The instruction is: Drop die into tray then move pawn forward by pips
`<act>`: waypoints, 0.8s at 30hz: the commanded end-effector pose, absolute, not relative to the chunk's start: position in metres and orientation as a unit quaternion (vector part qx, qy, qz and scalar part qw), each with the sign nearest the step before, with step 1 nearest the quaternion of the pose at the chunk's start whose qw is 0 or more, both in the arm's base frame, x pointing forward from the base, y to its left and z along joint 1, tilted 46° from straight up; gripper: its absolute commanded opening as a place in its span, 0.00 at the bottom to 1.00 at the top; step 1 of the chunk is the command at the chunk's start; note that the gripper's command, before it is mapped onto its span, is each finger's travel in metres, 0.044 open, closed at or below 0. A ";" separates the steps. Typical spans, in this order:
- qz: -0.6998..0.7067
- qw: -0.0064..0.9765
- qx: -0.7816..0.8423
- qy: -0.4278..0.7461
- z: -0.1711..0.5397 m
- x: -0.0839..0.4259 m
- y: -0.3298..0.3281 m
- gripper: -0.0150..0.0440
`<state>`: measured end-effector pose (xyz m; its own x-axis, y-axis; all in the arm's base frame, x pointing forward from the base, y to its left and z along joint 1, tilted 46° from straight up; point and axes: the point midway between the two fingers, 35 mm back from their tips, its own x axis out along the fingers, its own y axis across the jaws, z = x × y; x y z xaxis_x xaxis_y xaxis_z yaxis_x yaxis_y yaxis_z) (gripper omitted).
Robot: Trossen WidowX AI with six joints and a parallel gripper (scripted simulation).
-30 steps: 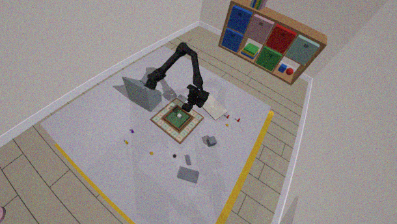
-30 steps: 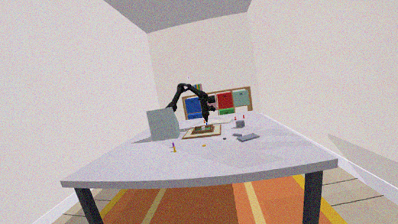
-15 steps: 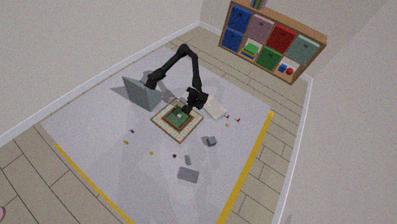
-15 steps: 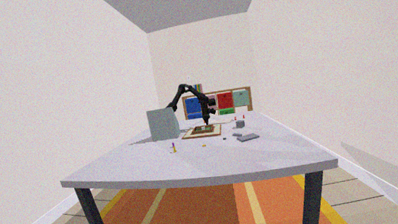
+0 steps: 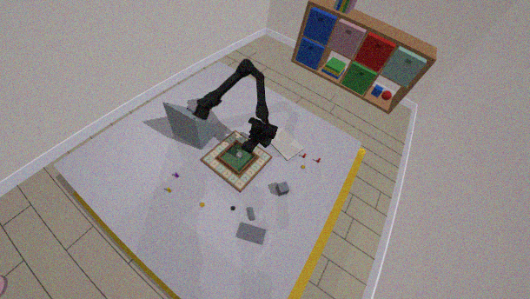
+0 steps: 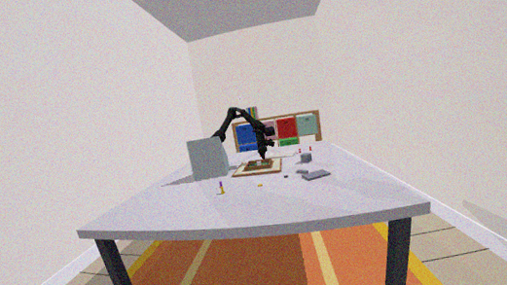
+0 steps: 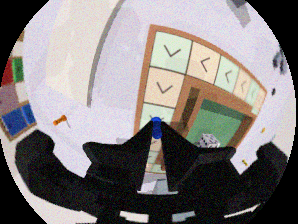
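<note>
My gripper (image 5: 247, 149) (image 6: 263, 156) (image 7: 156, 123) is shut on the blue pawn, low over the board's arrow squares beside the tray. The blue pawn (image 7: 156, 121) shows between the fingertips; its lower part is hidden. The board (image 5: 240, 183) (image 6: 256, 172) (image 7: 145, 75) has pale green and cream squares with arrows and a brown rim. The tray (image 5: 237, 172) (image 7: 215, 120) in its middle has brown walls and a green floor. The white die (image 5: 239, 154) (image 7: 208, 140) lies in the tray, partly behind a finger in the wrist view. Its top pips are too blurred to count.
A tall grey panel (image 5: 184, 127) (image 6: 207, 159) stands beside the board. A pale sheet (image 5: 287, 144) lies on the other side. A grey block (image 5: 282, 188), a flat grey slab (image 5: 251, 233) and several small coloured pieces lie around.
</note>
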<state>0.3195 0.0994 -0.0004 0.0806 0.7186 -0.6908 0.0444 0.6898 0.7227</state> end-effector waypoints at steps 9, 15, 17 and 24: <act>0.248 0.669 0.302 0.632 0.019 0.320 0.073 0.25; 0.247 0.669 0.300 0.633 0.044 0.318 0.044 0.25; 0.247 0.669 0.300 0.633 0.053 0.316 0.035 0.25; 0.250 0.668 0.303 0.632 0.083 0.307 0.007 0.25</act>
<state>0.3095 0.0167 0.0708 0.0754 0.7185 -0.6914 0.0573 0.6891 0.7224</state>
